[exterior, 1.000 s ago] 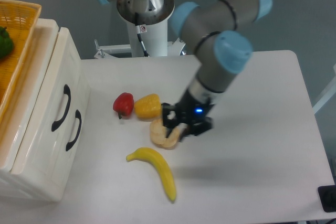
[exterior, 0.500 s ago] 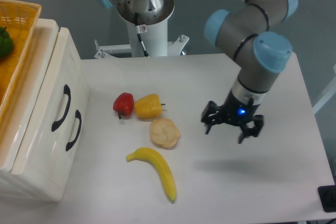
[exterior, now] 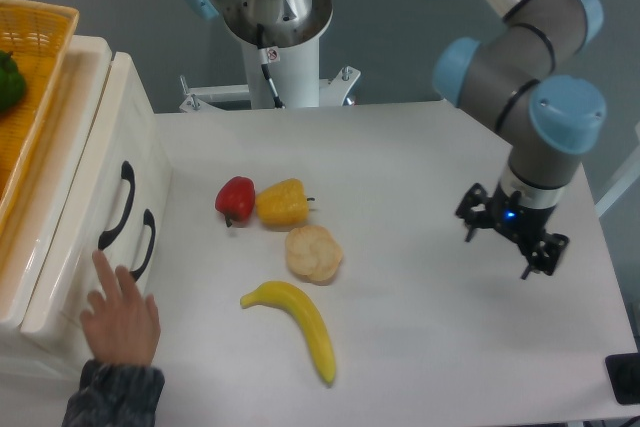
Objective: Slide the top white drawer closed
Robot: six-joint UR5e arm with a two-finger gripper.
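Note:
The white cabinet point(exterior: 70, 277) stands at the left edge, seen from above. The top white drawer point(exterior: 95, 162) shows its glossy front panel with a black curved handle point(exterior: 118, 205). A dark seam runs between that panel and the cabinet's top. My gripper point(exterior: 498, 252) hangs open and empty over the right side of the table, far from the drawer. A person's hand point(exterior: 122, 315) rests against the cabinet's lower front corner, below the lower drawer's handle point(exterior: 143, 245).
A yellow wicker basket point(exterior: 30, 67) with a green vegetable sits on the cabinet. On the table lie a red pepper point(exterior: 235, 198), a yellow pepper point(exterior: 282, 202), a bread roll point(exterior: 313, 253) and a banana point(exterior: 298, 325). The arm's base point(exterior: 272, 27) stands at the back.
My gripper has swung from above the bread roll to the table's right side, still open. A person's hand has come in at the lower left and now touches the cabinet front.

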